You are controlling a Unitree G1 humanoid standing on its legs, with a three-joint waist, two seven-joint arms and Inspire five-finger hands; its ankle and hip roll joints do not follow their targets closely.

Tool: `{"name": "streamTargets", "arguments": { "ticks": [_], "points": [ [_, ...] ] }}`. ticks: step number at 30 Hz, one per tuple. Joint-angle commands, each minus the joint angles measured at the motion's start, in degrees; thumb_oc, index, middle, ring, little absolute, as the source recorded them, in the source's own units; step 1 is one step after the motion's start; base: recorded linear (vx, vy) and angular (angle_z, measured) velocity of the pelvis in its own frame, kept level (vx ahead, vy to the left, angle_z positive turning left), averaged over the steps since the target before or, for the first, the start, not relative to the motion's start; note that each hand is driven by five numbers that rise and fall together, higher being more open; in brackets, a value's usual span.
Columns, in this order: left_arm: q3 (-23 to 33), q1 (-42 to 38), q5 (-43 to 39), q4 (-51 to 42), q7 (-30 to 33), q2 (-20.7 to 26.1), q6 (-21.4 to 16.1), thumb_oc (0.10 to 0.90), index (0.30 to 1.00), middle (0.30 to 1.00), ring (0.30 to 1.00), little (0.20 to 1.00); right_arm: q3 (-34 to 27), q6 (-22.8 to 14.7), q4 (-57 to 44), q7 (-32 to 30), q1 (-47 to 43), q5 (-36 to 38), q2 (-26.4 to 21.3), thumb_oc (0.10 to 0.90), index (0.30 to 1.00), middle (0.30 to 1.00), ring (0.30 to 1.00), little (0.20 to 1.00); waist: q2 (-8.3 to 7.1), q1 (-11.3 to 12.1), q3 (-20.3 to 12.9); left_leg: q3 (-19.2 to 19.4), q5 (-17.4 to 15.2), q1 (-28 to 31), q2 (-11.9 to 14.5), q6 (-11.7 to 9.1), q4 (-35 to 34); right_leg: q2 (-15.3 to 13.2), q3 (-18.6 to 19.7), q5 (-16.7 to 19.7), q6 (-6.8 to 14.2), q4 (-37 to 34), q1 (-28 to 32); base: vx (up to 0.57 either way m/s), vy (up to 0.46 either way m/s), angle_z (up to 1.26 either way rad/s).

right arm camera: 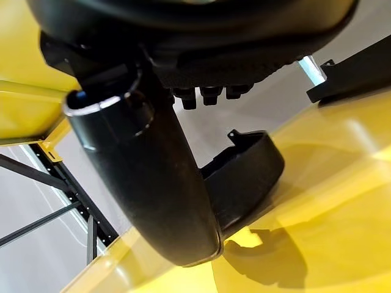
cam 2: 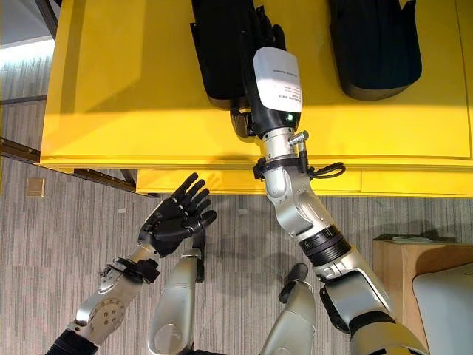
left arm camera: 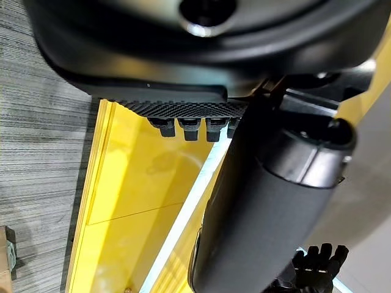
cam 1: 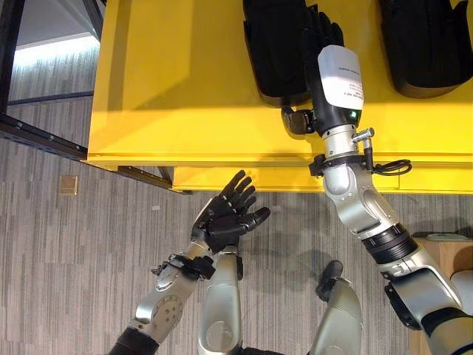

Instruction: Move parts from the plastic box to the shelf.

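Observation:
Two black moulded parts lie on the yellow shelf (cam 1: 185, 89). One part (cam 1: 270, 52) is near the middle and the other (cam 1: 429, 44) is to the right. My right hand (cam 1: 319, 41) reaches over the front edge of the shelf. Its straight fingers rest along the right side of the middle part, and the thumb (cam 1: 295, 122) sits just off the part's near end. In the right wrist view that part (right arm camera: 244, 177) rests on the shelf past the thumb (right arm camera: 153, 183), and nothing is gripped. My left hand (cam 1: 225, 214) hovers open and empty above the floor in front of the shelf.
A dark metal rack frame (cam 1: 37, 137) runs along the shelf's left side. A small square plate (cam 1: 68, 185) is set in the grey carpet. At lower right stands a wooden stand (cam 2: 403, 274) with a pale grey thing (cam 2: 447, 303) on it.

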Motion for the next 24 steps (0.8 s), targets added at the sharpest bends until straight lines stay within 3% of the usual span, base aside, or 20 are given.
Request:
{"name": "streamTargets", "arguments": {
  "ticks": [1, 9, 11, 13, 17, 24],
  "points": [
    [-0.01, -1.40, -0.77, -10.95, -3.14, -1.24, -4.04, 0.900, 1.000, 1.000, 1.000, 1.000, -1.67, -4.91, -6.57, -1.71, -8.15, -3.21, -1.17, 0.900, 1.000, 1.000, 1.000, 1.000, 2.25, 1.02, -0.74, 2.21, -6.30, 2.15, -3.17, 4.71, 2.12, 4.83, -2.03, -2.31, -5.47, 2.31, 0.72, 0.00, 0.000, 0.00],
    [0.02, -1.38, -0.88, -10.90, -3.50, -1.16, -4.18, 0.900, 1.000, 1.000, 1.000, 1.000, -0.61, -4.44, -6.60, -1.01, -7.77, -1.51, -0.74, 0.900, 1.000, 1.000, 1.000, 1.000, 2.25, 0.97, -0.74, 2.41, -6.15, 2.61, -3.04, 4.67, 1.73, 4.79, -2.00, -2.15, -5.42, 1.99, 1.01, 0.00, 0.000, 0.00],
    [-0.06, -1.34, -0.81, -11.03, -3.57, -1.24, -4.12, 0.900, 1.000, 1.000, 1.000, 1.000, -0.59, -3.03, -6.29, -2.23, -7.26, 6.20, -0.30, 0.900, 1.000, 1.000, 1.000, 1.000, 2.18, 0.89, -0.74, 2.49, -6.12, 2.86, -2.99, 4.61, 1.56, 4.70, -2.02, -2.17, -5.38, 1.80, 1.27, 0.00, 0.000, 0.00],
    [-0.07, -1.43, -0.71, -11.08, -3.57, -1.29, -4.03, 0.900, 1.000, 1.000, 1.000, 1.000, -0.79, -3.14, -6.19, -3.45, -6.96, 6.77, -0.05, 0.900, 1.000, 1.000, 1.000, 1.000, 2.17, 0.84, -0.74, 2.49, -6.04, 2.86, -2.96, 4.58, 1.47, 4.76, -1.99, -2.07, -5.39, 1.66, 1.28, 0.00, 0.000, 0.00],
    [-0.31, -1.22, -0.22, -11.34, -3.65, -1.59, -3.97, 0.900, 1.000, 1.000, 1.000, 1.000, -2.80, -9.83, -6.75, -9.58, -5.30, 3.71, 0.76, 0.900, 1.000, 1.000, 1.000, 1.000, 2.24, 0.41, -0.74, 2.54, -6.07, 3.20, -2.87, 4.60, 1.29, 4.93, -1.74, -2.02, -5.30, 1.51, 1.44, -0.01, -0.003, -0.03],
    [-1.40, -1.07, 0.51, -11.25, -2.20, -2.67, -5.00, 0.900, 1.000, 1.000, 1.000, 1.000, -4.92, -11.76, -13.14, -12.03, -2.59, 5.29, 3.30, 0.900, 1.000, 1.000, 1.000, 1.000, 2.53, -0.67, -0.74, 3.21, -6.28, 4.24, -2.75, 4.47, 1.12, 5.16, -0.95, -2.13, -5.38, 1.63, 1.76, 0.00, 0.005, 0.00]
  ]
}}
